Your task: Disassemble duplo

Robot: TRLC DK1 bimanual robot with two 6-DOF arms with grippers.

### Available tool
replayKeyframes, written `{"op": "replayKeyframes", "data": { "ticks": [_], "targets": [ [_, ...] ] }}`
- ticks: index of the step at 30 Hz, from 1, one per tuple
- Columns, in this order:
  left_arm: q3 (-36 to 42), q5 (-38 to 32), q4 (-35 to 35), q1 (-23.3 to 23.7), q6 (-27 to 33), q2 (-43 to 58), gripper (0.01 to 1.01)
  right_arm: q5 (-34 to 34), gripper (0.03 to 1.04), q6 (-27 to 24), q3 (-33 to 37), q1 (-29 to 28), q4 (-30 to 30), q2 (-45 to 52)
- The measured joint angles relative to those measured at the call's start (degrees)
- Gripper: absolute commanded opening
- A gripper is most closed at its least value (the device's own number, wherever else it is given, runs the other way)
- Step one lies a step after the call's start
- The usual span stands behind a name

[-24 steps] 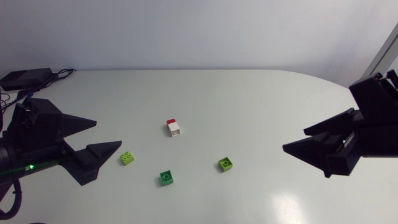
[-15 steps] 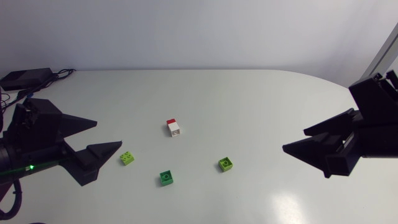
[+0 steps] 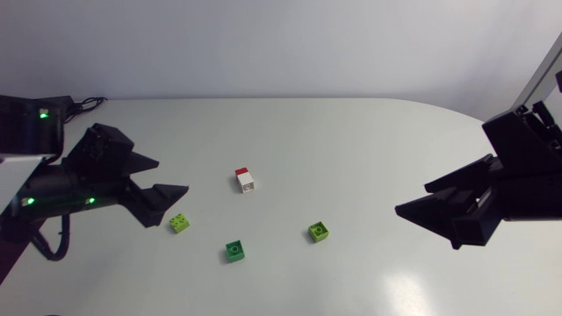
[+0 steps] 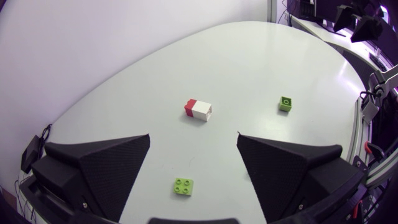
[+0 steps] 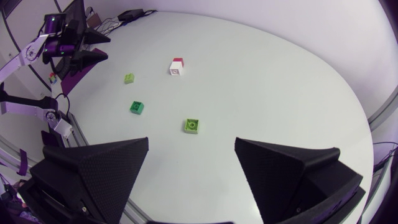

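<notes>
1. Near the table's middle, the short stack of one red and one white plastic duplo brick (image 3: pixel 246 180) is found lying on its side, the two bricks joined.
2. It is seen ahead of the left gripper (image 3: pixel 171 177), whose fingers are spread wide with nothing held.
3. Well apart from the stack, the right gripper (image 3: pixel 413 198) is likewise spread and empty, so the left arm is judged nearer.
4. From the left wrist, the stack's long axis is seen running roughly across the finger gap.
</notes>
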Motion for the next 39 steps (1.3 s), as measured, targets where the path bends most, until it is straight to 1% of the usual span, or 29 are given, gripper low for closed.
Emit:
{"op": "replayKeyframes", "data": {
  "ticks": [3, 10, 15, 18, 21, 24, 28, 39],
  "targets": [
    [3.37, 0.13, 3.37, 0.31, 0.76, 8.57, 0.97, 0.0, 1.0, -0.72, -0.07, 0.22, 0.24, 0.44],
    [14.93, -0.11, 6.51, -0.44, 1.27, 29.57, 0.954, 0.02, 1.0, -0.92, -0.09, 0.22, 1.38, 1.86],
    [22.12, -3.93, 8.55, -1.84, 3.19, 43.34, 0.954, 0.02, 1.0, -1.2, -0.22, 0.22, 1.49, 2.14],
    [25.57, -6.19, 8.66, -2.29, 3.69, 49.86, 0.954, 0.02, 1.0, -1.6, -0.22, 0.2, 1.51, 2.32],
    [27.65, -7.58, 8.9, -2.64, 4.5, 53.79, 0.954, 0.02, 1.0, -1.64, -0.22, 0.2, 1.53, 2.71],
    [28.61, -9.01, 9.03, -3.69, 4.96, 55.54, 0.954, 0.15, 1.0, -1.99, -0.22, 0.13, 1.95, 2.89],
    [30.12, -9.53, 9.92, -6.23, 5.05, 56.83, 0.954, 0.2, 1.0, -1.99, -0.7, -0.11, 2.75, 2.95],
    [39.82, -10.67, 9.81, -12.48, 5.03, 62.95, 0.956, 0.5, 1.0, -1.99, -1.81, -0.17, 2.75, 3.26]
  ]
}}
